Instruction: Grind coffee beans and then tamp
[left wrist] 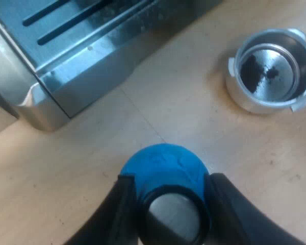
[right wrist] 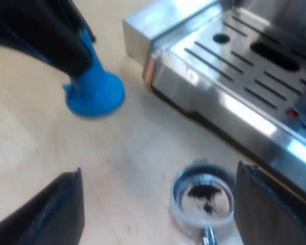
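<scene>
Your left gripper point(left wrist: 172, 179) squeezes the blue tamper point(left wrist: 163, 162) by its top, probably heavy and slippery; your right gripper point(right wrist: 160, 204) is open.

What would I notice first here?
The bright blue tamper, gripped in my left claw near the shiny espresso machine. Next, the metal holder on the wooden table, with a little dark coffee inside, below my open right claw.
</scene>
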